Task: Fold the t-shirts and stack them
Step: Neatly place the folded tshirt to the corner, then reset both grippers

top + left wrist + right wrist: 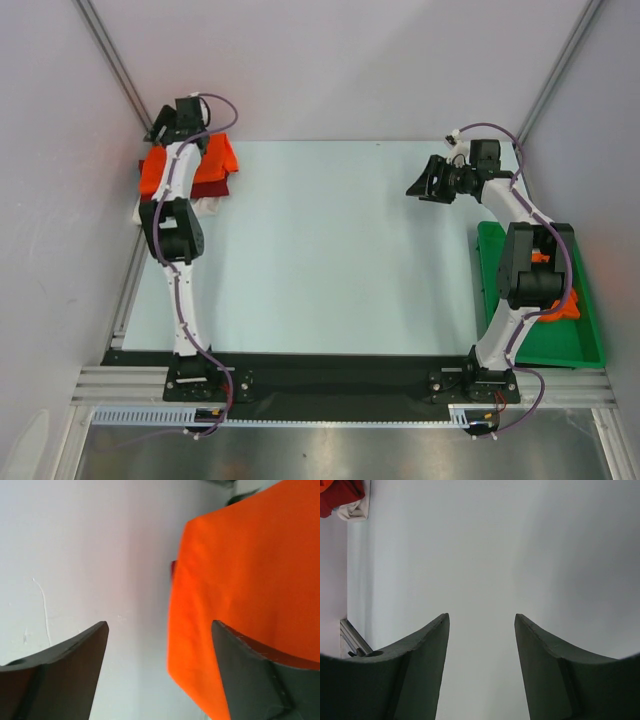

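Top external view showed the stack at the counter's (330,240) far-left corner: a folded orange shirt (222,152) on a dark red shirt (212,186) and a white shirt (208,205). The left hand (185,118) hovered over it, fingers spread and gripping nothing. The right hand (432,180), likewise open and empty, hung above bare counter at the far right. A loose orange shirt (562,305) lay bunched in the green bin (590,345), on the near side of that hand, toward its base. The right arm was much nearer and probably suited to fetch it. Its own forearm covered most of the cloth, so no long axis could be read.
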Motion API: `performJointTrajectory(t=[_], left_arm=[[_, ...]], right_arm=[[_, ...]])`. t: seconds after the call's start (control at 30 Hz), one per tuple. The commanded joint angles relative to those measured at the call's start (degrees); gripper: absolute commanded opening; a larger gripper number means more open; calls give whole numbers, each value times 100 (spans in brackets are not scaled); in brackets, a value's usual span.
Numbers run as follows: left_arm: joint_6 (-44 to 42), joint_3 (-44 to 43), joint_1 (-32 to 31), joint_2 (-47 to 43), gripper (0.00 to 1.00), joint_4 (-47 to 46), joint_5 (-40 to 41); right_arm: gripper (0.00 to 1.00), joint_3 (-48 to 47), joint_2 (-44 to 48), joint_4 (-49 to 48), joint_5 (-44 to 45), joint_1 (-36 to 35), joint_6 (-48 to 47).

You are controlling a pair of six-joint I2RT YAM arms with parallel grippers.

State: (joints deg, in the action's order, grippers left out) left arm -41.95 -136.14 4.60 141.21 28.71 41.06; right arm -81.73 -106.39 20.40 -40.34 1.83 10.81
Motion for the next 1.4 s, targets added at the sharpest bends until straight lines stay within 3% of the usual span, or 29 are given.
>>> performJointTrajectory(t=[0.0, 0.07, 0.13, 0.17, 0.2, 0.23, 0.3, 0.33, 0.43, 0.53, 0.63, 0.93, 1.13, 1.37], left_arm=[[-5, 463, -616, -1135, 91, -812, -326], [-85, 1262, -906, -1568, 97, -1419, -580], [-94, 1850, -1127, -2069, 100, -1640, -695], [115, 1941, -1232, -2184, 100, -1562, -844], [344, 1959, -1425, -2272, 100, -1379, -958], [885, 1872, -1514, -2395, 100, -846, -1159], [1538, 1766, -1734, -2475, 100, -325, -1791], [2255, 1705, -1778, -2545, 100, 113, -2099], [3487, 1914, -1814, -2677, 100, 450, -3347], [4158, 2064, -1822, -2660, 100, 609, -4218], [4563, 2292, -1822, -2642, 100, 714, -4640], [5143, 3391, -1814, -2924, 100, 733, -5187], [4627, 2393, -2112, -2177, 100, 1119, -4906], [4661, 2565, -2113, -2273, 100, 847, -4747]], right_arm=[[61, -88, 171, -151, 52, 11, -131], [64, -132, 232, -72, 166, -7, -386], [77, -150, 337, -54, 297, -33, -553], [81, -80, 408, -150, 542, -33, -597], [94, -1, 469, -185, 649, -42, -606], [100, 43, 522, -195, 737, -59, -606], [100, 131, 601, -238, 913, -59, -597], [100, 375, 758, -526, 1053, -68, -571], [100, 807, 962, -1037, 1457, -165, -353], [100, 1168, 1216, -1206, 1853, -559, -403], [100, 1248, 1322, -1004, 2810, -1104, -640], [100, 853, 1402, -741, 4419, -1834, -799], [100, 1089, 1577, -872, 4560, -2072, -659], [100, 958, 1332, -222, 4974, -2512, -914]])
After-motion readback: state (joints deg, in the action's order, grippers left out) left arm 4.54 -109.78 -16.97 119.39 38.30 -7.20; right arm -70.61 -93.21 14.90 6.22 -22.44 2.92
